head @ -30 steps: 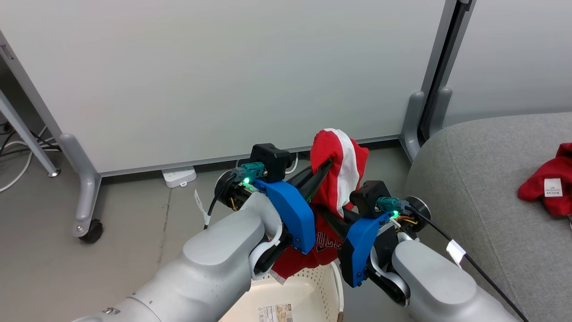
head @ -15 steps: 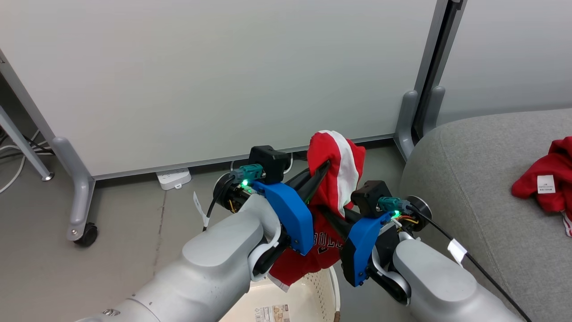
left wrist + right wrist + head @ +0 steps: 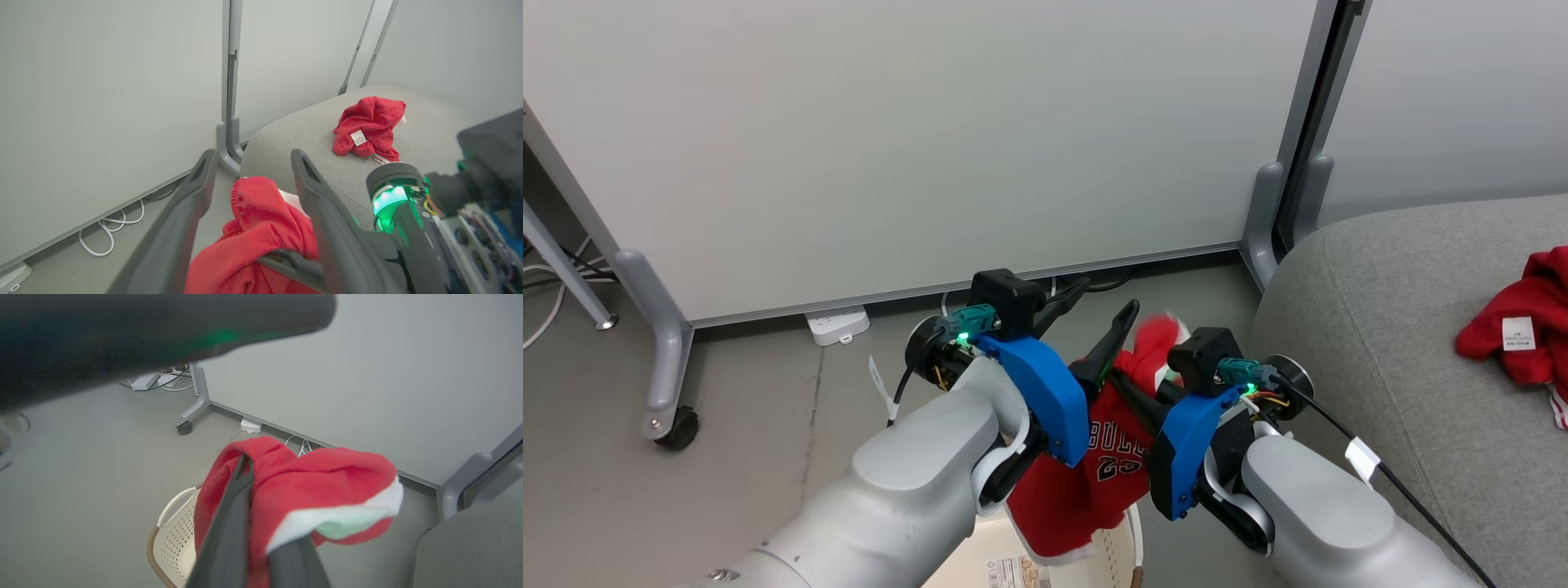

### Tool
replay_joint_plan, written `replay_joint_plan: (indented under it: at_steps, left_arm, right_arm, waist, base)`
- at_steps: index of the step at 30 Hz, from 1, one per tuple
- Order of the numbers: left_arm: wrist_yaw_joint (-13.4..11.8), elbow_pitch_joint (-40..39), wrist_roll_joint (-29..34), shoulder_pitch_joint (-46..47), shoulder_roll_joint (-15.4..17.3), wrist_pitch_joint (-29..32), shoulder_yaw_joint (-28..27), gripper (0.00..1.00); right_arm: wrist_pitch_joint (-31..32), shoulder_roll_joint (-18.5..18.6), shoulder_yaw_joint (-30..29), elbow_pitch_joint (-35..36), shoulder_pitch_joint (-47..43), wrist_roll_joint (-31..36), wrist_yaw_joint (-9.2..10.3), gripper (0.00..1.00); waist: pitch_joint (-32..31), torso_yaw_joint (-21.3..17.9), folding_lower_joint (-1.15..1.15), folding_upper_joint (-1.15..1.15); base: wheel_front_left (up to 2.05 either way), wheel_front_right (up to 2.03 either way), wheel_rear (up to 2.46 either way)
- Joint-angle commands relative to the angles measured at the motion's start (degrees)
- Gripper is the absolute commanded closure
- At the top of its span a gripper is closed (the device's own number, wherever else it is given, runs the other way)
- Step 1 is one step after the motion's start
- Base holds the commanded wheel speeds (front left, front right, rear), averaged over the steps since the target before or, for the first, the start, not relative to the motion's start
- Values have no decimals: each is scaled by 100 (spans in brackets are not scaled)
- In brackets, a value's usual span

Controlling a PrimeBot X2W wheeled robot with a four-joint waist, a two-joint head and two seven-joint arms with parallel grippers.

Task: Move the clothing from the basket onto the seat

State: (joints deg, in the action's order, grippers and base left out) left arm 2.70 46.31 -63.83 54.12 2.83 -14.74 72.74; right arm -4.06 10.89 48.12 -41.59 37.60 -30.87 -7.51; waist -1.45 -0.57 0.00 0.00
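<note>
The red jersey (image 3: pixel 1094 474) is hanging over the basket (image 3: pixel 173 539) at 6 o'clock, pinched by the right end effector (image 3: pixel 1123 384). The left end effector (image 3: pixel 1109 298) is standing wide beside it. Another red garment (image 3: pixel 1515 327) is lying on the seat (image 3: pixel 1380 327) at 3 o'clock.

Pale partition panels (image 3: pixel 890 139) stood on grey legs (image 3: pixel 662 327) — one with a black caster (image 3: pixel 678 426) — over a smooth grey floor (image 3: pixel 727 425). A white power strip (image 3: pixel 837 324) lay at a panel's foot, and white cables (image 3: pixel 111 232) looped along the base. The light was soft and even.
</note>
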Motion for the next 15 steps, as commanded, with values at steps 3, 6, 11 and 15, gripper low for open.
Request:
replay_joint_plan:
  at_steps: [3, 6, 11, 15]
  left_arm:
    - [43, -131, 293, -173, 81, -57, -354, 0]
    - [20, -566, 765, -588, 271, -43, -888, 0]
    - [-64, -1464, 1667, -1416, 530, -45, -1791, 0]
    - [-104, -2074, 2299, -2195, 723, -47, -2419, 0]
  right_arm:
    - [-51, 31, -1, 42, 107, -36, 4, 100]
    - [-54, 95, -27, 78, 120, -44, 4, 100]
    - [-45, 190, -132, 105, 118, 33, 4, 100]
    - [-30, 214, -207, 130, 58, 78, 4, 100]
  waist:
    - [34, -2, 0, 0]
    - [73, 18, 0, 0]
    - [109, 54, 0, 0]
    - [116, 58, 0, 0]
  base:
    - [0, 0, 0]
    - [0, 0, 0]
    - [0, 0, 0]
    - [0, 0, 0]
